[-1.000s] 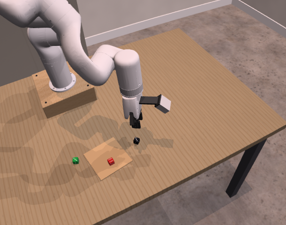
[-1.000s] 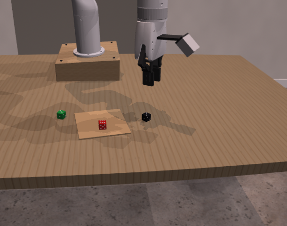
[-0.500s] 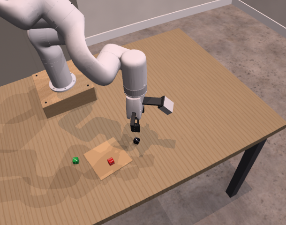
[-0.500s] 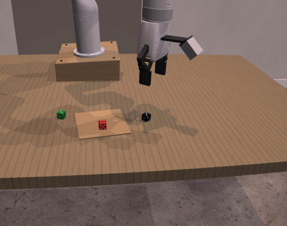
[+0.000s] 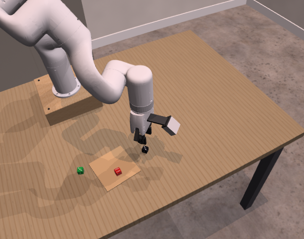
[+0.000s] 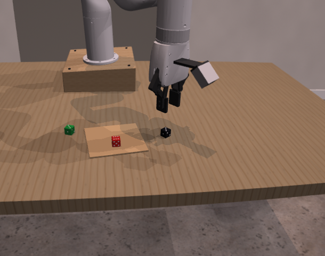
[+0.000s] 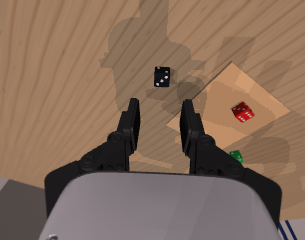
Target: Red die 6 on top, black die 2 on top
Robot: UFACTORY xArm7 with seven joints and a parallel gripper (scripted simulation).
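The red die [image 5: 117,171] [image 6: 115,141] [image 7: 242,112] lies on the mat [image 5: 107,183] [image 6: 96,151] [image 7: 272,109], with 6 on top. The black die [image 5: 145,149] [image 6: 165,132] [image 7: 162,77] lies on the table beside the mat, off it; its top appears to show 3. The green die [image 5: 80,170] [image 6: 69,129] [image 7: 236,156] lies on the table on the mat's other side; its top appears to show 3. My gripper [image 5: 145,136] [image 6: 168,105] [image 7: 160,110] is partly open and empty, pointing down above the table, higher than the black die and a little toward the base from it.
The arm's wooden base block [image 5: 75,113] [image 6: 99,81] stands at the back of the table [image 5: 198,102] [image 6: 240,124]. The table's front edge is beyond the mat, on the side away from the base. Shadows of the arm fall across the mat and around the black die.
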